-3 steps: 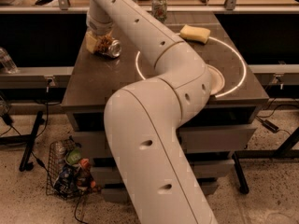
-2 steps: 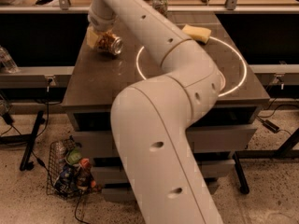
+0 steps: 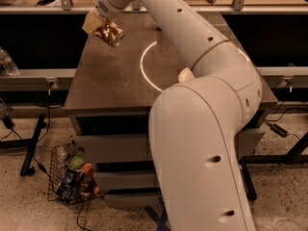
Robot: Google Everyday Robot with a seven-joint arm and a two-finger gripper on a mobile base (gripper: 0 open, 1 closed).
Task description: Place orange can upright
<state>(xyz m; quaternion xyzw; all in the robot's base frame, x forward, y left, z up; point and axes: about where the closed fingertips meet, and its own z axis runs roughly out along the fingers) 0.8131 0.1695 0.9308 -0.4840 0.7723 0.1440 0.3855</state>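
Orange can (image 3: 109, 32) seen lifted off smooth dark table (image 3: 110, 85) since previous frame, held tilted above rear-left area. Gripper (image 3: 98, 22) clamped on shiny mottled cylinder. Glossy white arm (image 3: 202, 129) arched across.

Dark table (image 3: 108, 83) fills the middle, a white ring (image 3: 143, 70) glowing on its top. A full wire basket (image 3: 54, 173) sits lower left. Gripper (image 3: 100, 26) clasps the orange can (image 3: 110, 34) upper left.

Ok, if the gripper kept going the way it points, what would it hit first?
The gripper, at the upper left of the view, points down with the orange can tilted in its grip. Going on, the can would probably meet the table top first, though depth is unclear.
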